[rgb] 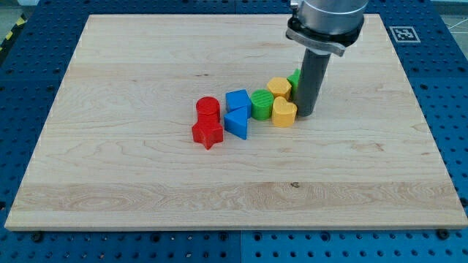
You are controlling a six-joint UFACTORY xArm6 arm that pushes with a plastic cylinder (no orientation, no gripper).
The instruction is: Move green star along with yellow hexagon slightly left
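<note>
The green star (294, 77) shows only as a small part at the rod's left side; the rod hides the rest. The yellow hexagon (278, 88) lies just left of it, touching. A yellow heart (284, 112) lies below the hexagon. My tip (307, 113) rests on the board just right of the yellow heart and below the green star. The rod stands upright, close against these blocks.
A green round block (262, 103) sits left of the yellow blocks. A blue cube (238, 100) and a blue triangle (237, 123) lie further left. A red cylinder (208, 108) and a red star (208, 134) end the row. The wooden board (146, 183) has blue table around it.
</note>
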